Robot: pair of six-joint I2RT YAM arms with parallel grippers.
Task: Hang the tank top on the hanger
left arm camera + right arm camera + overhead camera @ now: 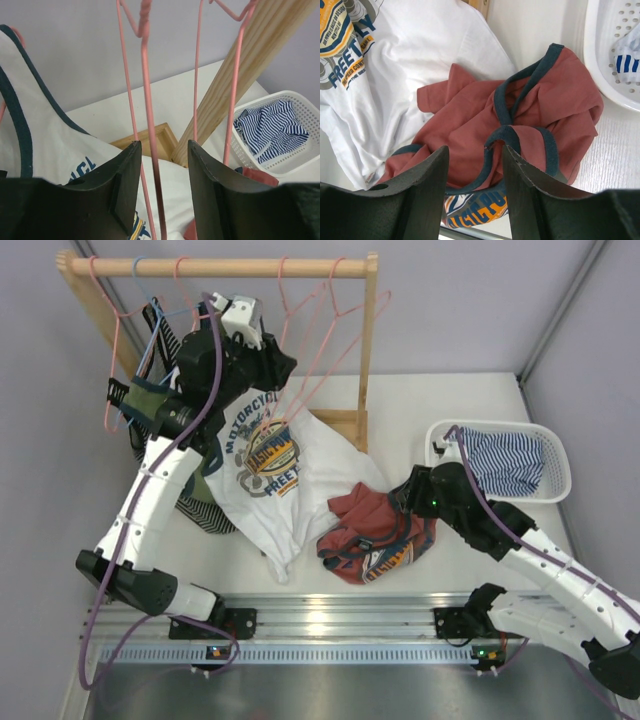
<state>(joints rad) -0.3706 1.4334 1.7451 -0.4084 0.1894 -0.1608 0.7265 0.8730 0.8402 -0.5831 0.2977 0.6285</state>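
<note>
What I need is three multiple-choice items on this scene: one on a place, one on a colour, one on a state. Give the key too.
1. The striped garment lies:
A. on the floor
B. in the white basket
C. folded on a shelf

2. The trim on the tank top is:
A. dark navy
B. yellow
C. white

3. The left gripper is:
A. shut on the tank top
B. open, with a pink hanger wire between its fingers
C. shut on the basket's rim

Key:
1 B, the stripes show inside the basket's walls.
2 A, navy bands edge the rust-red cloth in the right wrist view.
3 B, the left wrist view shows the fingers standing apart with the wire between them.
</note>
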